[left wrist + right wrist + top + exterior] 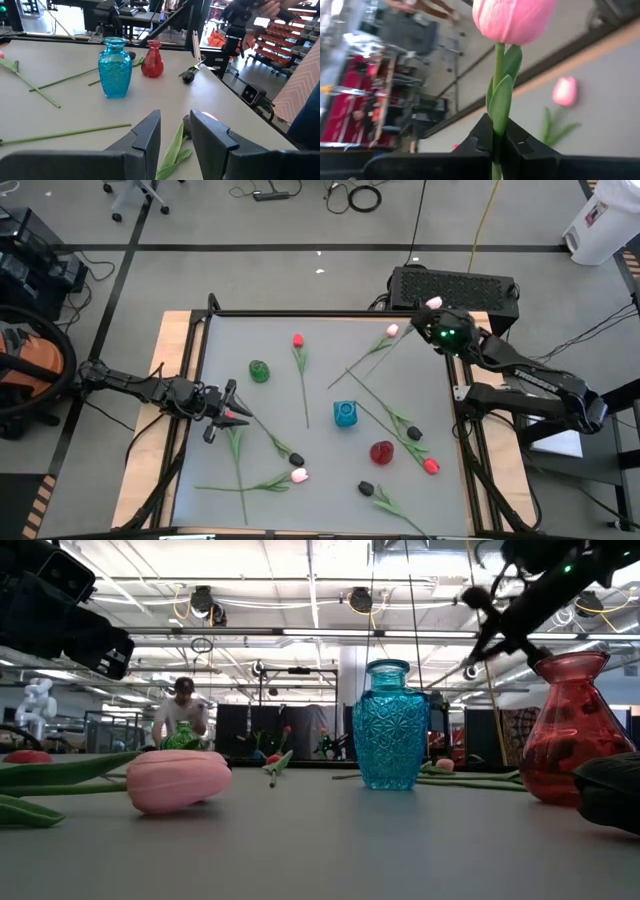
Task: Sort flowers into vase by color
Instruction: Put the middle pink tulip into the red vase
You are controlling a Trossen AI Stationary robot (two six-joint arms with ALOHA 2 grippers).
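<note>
My right gripper [440,330] is raised over the table's far right corner, shut on a pink tulip [433,303] whose head [512,20] stands beyond the fingertips. A second pink tulip [392,330] lies on the table beside it. At the left edge my left gripper [232,412] is open; its fingers stand on either side of a green leaf [172,147], with a red tulip head [207,116] by one finger. The green vase [259,370], blue vase [345,414] and red vase [381,451] stand upright mid-table. Red, pink and dark tulips lie scattered flat. My right gripper pinches the pink tulip's stem [497,135], together with a leaf, between its two fingers a short way below the head. The fingers lie across the stem. The tulip is lifted clear of the table; the lower stem trails out from the gripper.
A red tulip [298,340] lies at the far middle. A dark tulip [296,460] and a pink one [298,475] lie near left. More dark tulips [366,488], [414,434] and a red one [431,466] lie around the red vase. A person shows in the room behind.
</note>
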